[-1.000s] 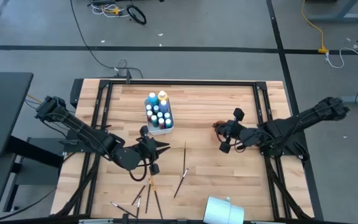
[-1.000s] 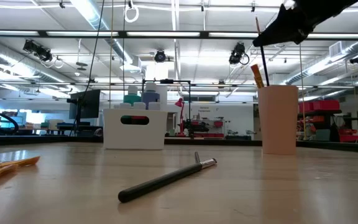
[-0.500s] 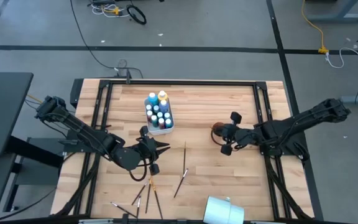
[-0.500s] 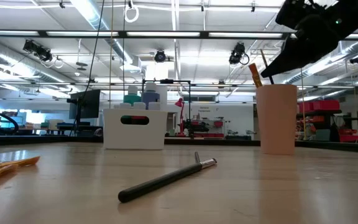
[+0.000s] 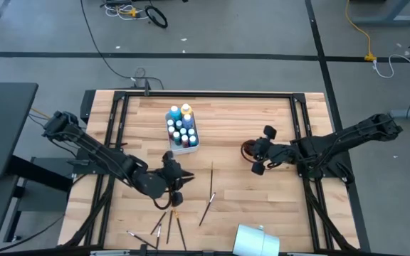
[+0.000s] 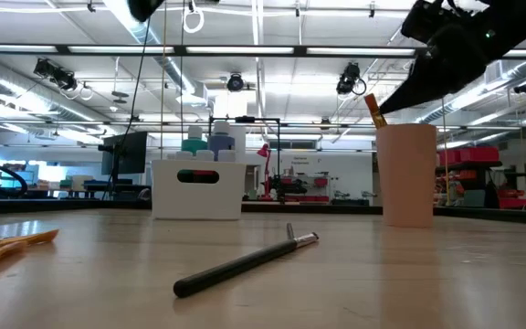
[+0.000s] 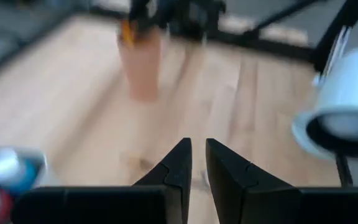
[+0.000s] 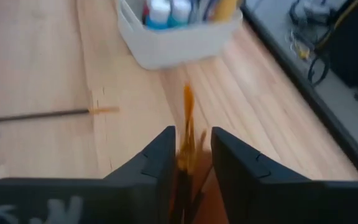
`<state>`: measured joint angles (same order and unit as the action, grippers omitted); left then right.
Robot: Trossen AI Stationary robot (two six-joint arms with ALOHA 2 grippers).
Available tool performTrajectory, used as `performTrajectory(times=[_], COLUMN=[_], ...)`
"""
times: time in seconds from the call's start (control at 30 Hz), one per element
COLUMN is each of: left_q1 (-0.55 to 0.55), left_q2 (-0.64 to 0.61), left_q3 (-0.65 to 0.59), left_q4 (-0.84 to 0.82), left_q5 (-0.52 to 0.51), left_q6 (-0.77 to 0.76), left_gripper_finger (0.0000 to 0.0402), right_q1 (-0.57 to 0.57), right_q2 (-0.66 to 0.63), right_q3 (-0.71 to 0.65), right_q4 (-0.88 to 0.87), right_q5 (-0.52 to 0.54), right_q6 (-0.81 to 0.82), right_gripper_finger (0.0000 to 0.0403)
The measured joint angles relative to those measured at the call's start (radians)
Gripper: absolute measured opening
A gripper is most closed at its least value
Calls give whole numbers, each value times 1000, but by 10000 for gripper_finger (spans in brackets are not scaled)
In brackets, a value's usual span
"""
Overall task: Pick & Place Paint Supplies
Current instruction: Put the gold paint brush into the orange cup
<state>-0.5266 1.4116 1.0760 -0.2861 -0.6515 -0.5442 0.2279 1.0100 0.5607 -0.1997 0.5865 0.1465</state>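
Seen from above, the right gripper (image 5: 260, 151) hovers over the brown cup (image 5: 250, 150) at about three o'clock from the table's centre, while the left gripper (image 5: 177, 186) sits near nine o'clock, just above the loose brushes (image 5: 210, 189) scattered on the wooden table (image 5: 226, 121). The white caddy (image 5: 182, 132) of paint bottles (image 5: 184, 131) stands toward eleven o'clock, and a white roll (image 5: 256, 240) lies at the five o'clock edge.

The low view adds what the overhead one hides: the cup (image 6: 408, 174) stands upright with an orange-handled brush (image 6: 373, 109) leaning out of its mouth, the right arm's dark bulk directly above it, and a dark brush (image 6: 245, 262) lying flat in the foreground with two more orange-ended ones (image 6: 12, 245) at the nine o'clock edge.

The right wrist view shows its fingers (image 8: 153, 163) parted around the orange handles (image 8: 188, 134) standing in the cup, not pinching them: the brush is released. The left wrist view shows its fingers (image 7: 174, 165) with a narrow slit between them and nothing held, the cup (image 7: 140, 61) and white roll (image 7: 345, 102) beyond.

Compared with a second ago, the dark-handled brush that stuck up from the cup under the right gripper has dropped inside, and the left gripper has shifted slightly toward six o'clock
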Motion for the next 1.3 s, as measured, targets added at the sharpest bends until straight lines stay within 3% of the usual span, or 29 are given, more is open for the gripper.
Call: performTrajectory(times=[0.27,0.4,0.57,0.7,0.97,1.3], left_q1=[-14,-29,-37,-44,-43,-43], left_q2=[66,111,183,229,292,344], left_q3=[1,-1,-2,-1,-1,0], left_q4=[-169,-274,-375,-372,-351,-346], left_q5=[195,269,381,458,466,463], left_q6=[-319,-392,-478,-525,-718,-802], left_gripper_finger=[55,55,73,104,155,160], right_q1=[4,4,5,5,5,5], right_q2=[0,0,0,1,1,1], right_q3=[0,1,1,1,1,1], right_q4=[343,488,546,542,537,528], right_q5=[-2,-79,-202,-235,-238,-238], right_q6=[-190,-207,-206,-206,-206,-207], right_gripper_finger=[121,120,119,119,119,119])
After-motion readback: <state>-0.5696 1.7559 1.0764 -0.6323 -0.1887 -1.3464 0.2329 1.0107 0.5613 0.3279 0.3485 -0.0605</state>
